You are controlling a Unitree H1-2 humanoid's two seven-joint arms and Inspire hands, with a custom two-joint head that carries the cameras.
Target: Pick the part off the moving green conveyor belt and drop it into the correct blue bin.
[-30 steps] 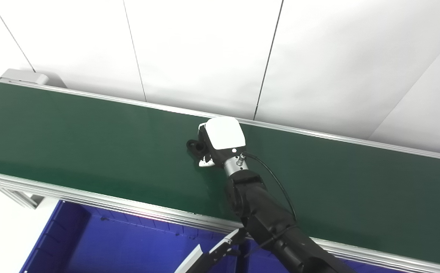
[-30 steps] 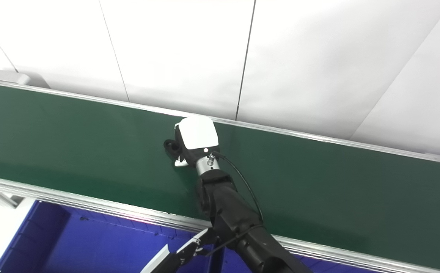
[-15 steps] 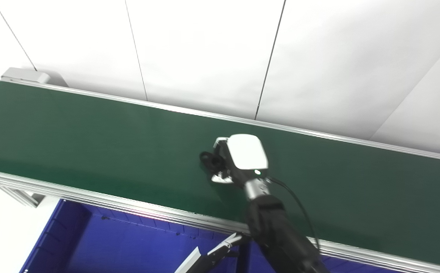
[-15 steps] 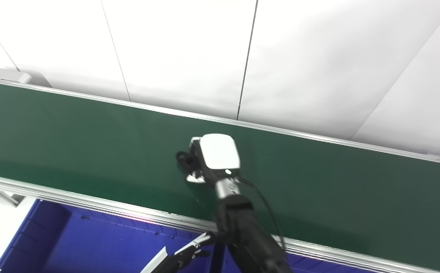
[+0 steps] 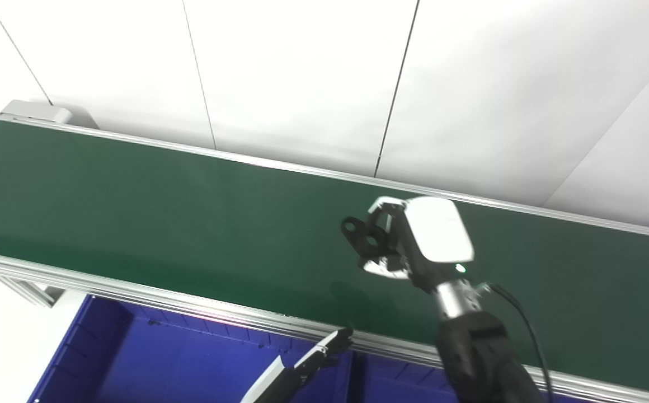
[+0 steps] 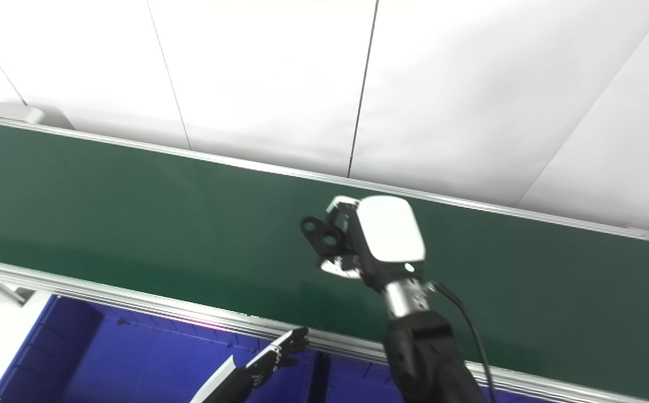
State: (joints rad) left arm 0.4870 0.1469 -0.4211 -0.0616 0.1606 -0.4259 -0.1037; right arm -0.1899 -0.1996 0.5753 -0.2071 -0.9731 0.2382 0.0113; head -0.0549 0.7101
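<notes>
Blue bin [image 5: 134,358] bare inside; black part [image 5: 365,239] in right hand [image 5: 414,246].

The conveyor belt [image 5: 162,224] runs from the far left to the near right, with a wall [image 5: 302,73] behind its far edge. The right hand [image 5: 414,240] is over the belt right of its middle, nearer the far rail, with the part [image 5: 365,238] in its fingers on its left side. Before the belt's near rail, lower down, sits the bin [image 5: 151,358]. The left hand [image 6: 277,355] is over the bin's right part, its fingertips just before the near rail.
</notes>
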